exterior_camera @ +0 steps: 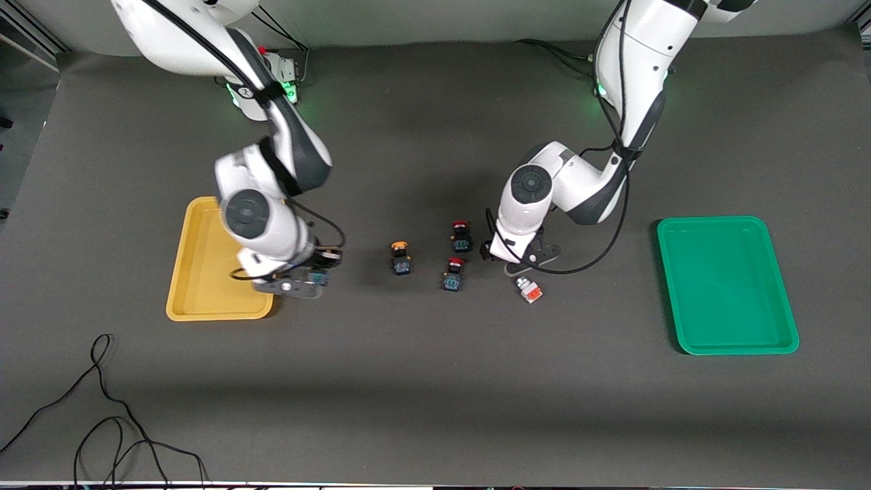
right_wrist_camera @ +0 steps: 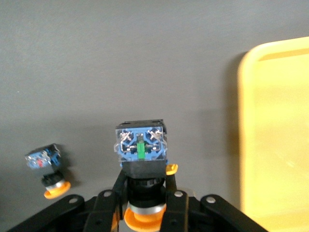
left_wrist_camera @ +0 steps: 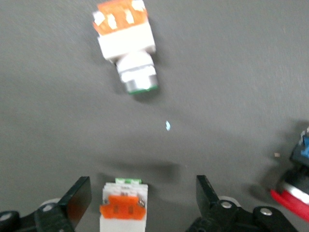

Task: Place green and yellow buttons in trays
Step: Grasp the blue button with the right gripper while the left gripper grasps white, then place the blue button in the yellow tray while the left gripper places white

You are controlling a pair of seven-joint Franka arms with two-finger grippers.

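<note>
My right gripper is shut on a black-bodied switch with a yellow-orange cap, in the air just beside the yellow tray. A second yellow-capped black switch lies mid-table. My left gripper is open and low over the table. A white-bodied switch with an orange face lies between its fingers, closer to one finger; it is hidden in the front view. Another white switch lies nearer the front camera. The green tray lies at the left arm's end.
Two black switches with red caps lie between the yellow-capped switch and my left gripper; one shows in the left wrist view. Loose black cables lie at the table's front edge, toward the right arm's end.
</note>
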